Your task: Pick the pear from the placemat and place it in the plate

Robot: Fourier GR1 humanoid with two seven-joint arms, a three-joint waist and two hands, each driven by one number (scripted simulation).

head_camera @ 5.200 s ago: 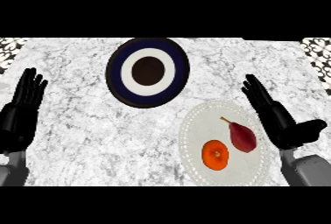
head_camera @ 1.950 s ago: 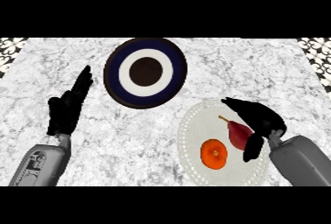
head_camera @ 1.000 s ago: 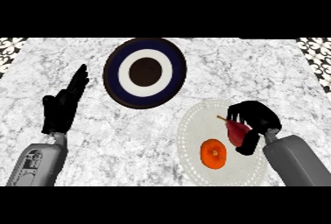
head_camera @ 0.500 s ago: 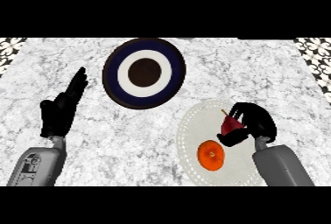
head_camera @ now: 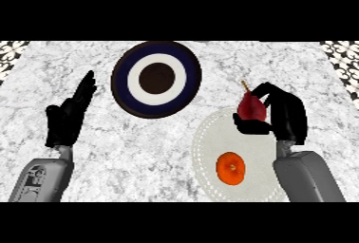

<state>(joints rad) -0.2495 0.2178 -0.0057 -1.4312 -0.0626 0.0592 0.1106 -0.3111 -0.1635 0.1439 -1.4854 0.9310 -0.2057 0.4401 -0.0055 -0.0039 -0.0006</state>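
Note:
My right hand [head_camera: 286,114] is curled round a dark red pear [head_camera: 250,107] and holds it up above the far edge of the round white placemat [head_camera: 210,142]. The pear's stem points up and away. The plate [head_camera: 157,79], dark blue with a white ring and a brown centre, lies at the far middle of the counter, to the left of the pear. At the left, my left hand [head_camera: 68,116] stands open with its fingers straight and pointing up, holding nothing.
An orange fruit [head_camera: 231,168] lies on the near part of the placemat, just left of my right forearm [head_camera: 306,178]. Patterned dark strips show at the far left [head_camera: 12,49] and far right [head_camera: 342,52] corners of the marble counter.
My right hand has closed on the pear and lifted it off the placemat, carrying it up and slightly away. The left hand has stayed upright at the left.

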